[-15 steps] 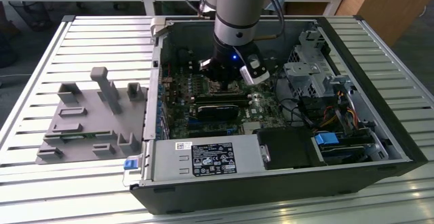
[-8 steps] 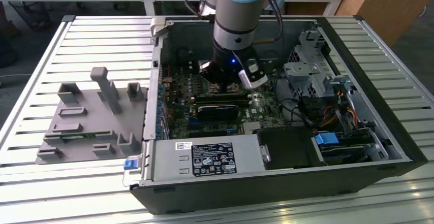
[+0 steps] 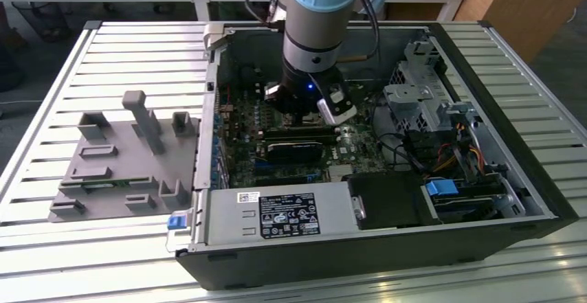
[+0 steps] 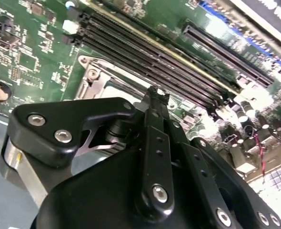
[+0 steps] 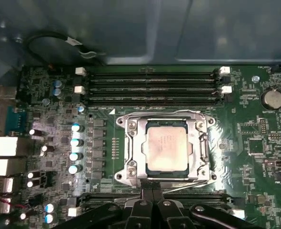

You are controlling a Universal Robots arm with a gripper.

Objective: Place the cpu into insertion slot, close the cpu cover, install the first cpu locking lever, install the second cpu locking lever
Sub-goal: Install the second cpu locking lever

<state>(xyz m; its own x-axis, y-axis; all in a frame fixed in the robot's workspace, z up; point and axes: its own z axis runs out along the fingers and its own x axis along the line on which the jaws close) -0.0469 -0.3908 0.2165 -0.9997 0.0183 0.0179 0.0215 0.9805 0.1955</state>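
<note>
1. gripper (image 5: 151, 200) sits nearest you in the first wrist view, its two fingers pressed together with nothing between them, tips just at the near edge of the socket; you see the same black fingers (image 4: 155, 124) meeting in the second wrist view.
2. just beyond the tips, the cpu (image 5: 165, 148) lies flat inside the insertion slot (image 5: 147, 168), its pale metal face showing through the window of the cpu cover (image 5: 133, 143). so you can count placement as done, and the cover looks closed down over the chip.
3. around the cover a thin wire lever (image 5: 205, 143) runs along one side; whether you have either locking lever fully latched i cannot tell from here, so treat that part as unconfirmed.
4. farther off, the long black memory slots (image 5: 150, 86) run across the green board (image 5: 245, 138).
5. farthest, in the exterior view, the arm (image 3: 317, 35) reaches down into the open computer case (image 3: 513, 200) beside the grey power supply box (image 3: 275, 214).
</note>
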